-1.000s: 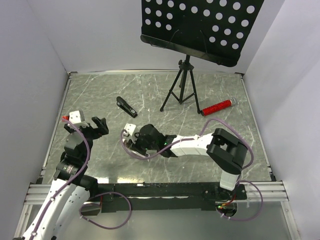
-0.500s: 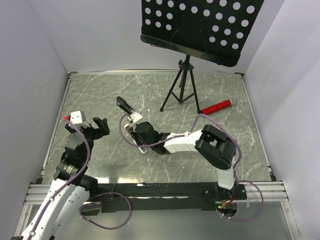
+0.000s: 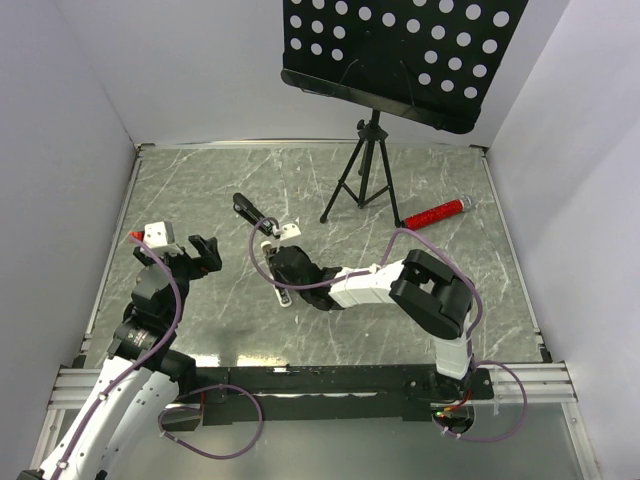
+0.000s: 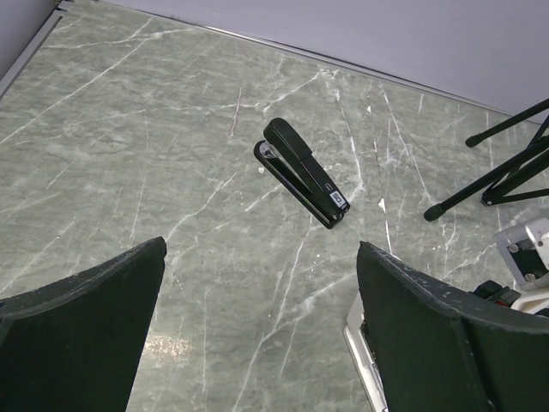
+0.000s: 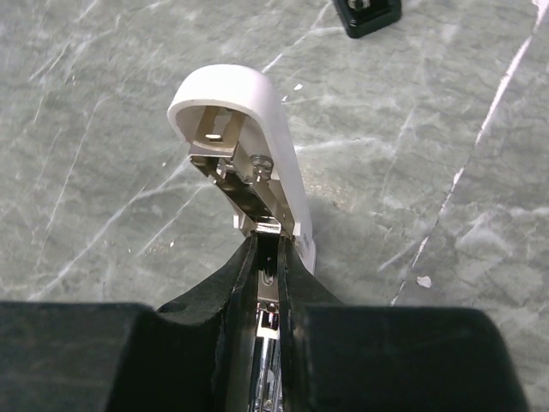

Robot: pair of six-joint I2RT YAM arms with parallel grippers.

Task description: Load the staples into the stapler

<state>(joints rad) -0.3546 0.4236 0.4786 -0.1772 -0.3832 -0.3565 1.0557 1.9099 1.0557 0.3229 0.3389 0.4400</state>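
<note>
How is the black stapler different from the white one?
The black stapler lies alone on the table, while the white stapler lies with the right hand's closed fingertips at its staple channel. The white stapler's top is flipped open, showing shiny metal. The black stapler's top looks down. Both are staplers.

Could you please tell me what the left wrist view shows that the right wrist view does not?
Only the left wrist view: the whole black stapler, the tripod legs, and the open left gripper. Only the right wrist view: the inside of the white stapler, its top swung open, with the right gripper's closed fingertips at its staple channel. Both: the grey-green marbled table; a black piece at the right wrist view's top edge may be the black stapler, but I cannot tell.
</note>
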